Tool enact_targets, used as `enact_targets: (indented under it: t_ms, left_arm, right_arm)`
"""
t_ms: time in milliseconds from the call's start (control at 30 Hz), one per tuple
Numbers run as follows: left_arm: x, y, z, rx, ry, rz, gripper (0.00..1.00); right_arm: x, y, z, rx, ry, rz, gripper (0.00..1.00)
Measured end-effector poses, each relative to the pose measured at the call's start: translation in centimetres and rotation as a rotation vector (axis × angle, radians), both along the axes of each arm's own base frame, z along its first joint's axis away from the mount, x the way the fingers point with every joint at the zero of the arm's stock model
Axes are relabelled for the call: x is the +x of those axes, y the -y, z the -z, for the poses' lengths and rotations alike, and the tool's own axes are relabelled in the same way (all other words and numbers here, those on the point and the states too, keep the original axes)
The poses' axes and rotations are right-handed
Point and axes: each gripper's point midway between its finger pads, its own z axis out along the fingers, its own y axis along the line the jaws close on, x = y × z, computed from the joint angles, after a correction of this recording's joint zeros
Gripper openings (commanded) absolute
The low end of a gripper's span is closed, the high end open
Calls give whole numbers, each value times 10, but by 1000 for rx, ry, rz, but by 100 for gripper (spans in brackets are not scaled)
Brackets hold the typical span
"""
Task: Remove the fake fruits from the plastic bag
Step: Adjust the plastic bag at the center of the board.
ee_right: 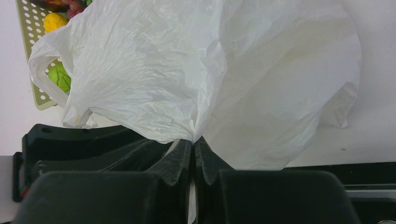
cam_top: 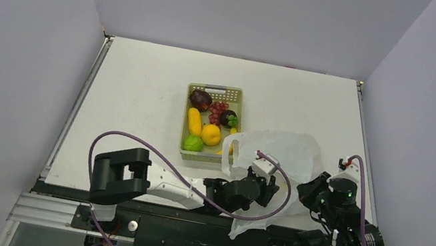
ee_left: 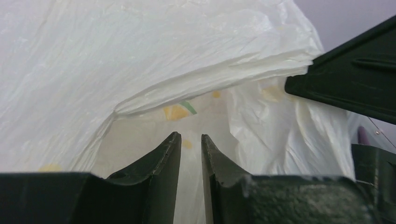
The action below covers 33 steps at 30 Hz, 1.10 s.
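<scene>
Jaws on the right pinch the crinkly white plastic bag [cam_top: 291,153], on the worktop [cam_top: 141,82] beside the yellow-green slotted basket [cam_top: 216,87]; left jaws nearly closed at its near side, hold unclear, so pull apart gently

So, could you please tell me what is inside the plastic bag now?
Through the mouth of the plastic bag only crumpled white film shows, with faint yellow patches showing through it. The left hand points into the opening. Folds hide whether any fruit is inside.
</scene>
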Motion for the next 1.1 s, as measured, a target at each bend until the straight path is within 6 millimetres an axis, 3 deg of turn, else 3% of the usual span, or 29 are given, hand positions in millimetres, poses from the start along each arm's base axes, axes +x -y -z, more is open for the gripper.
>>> enact_targets:
  t_ms: [167, 667, 867, 1100]
  left_arm:
    - [19, 11, 11, 19, 53, -69, 36]
    - [91, 19, 1, -50, 114, -264, 80]
    - [103, 21, 5, -57, 124, -305, 83]
    - [103, 15, 5, -33, 140, -283, 87]
  right_arm:
    - [1, 0, 1, -4, -13, 0, 0]
    - [5, -1, -5, -4, -16, 5, 0]
    - [5, -1, -4, -5, -19, 5, 0]
    - [14, -10, -5, -8, -21, -42, 0]
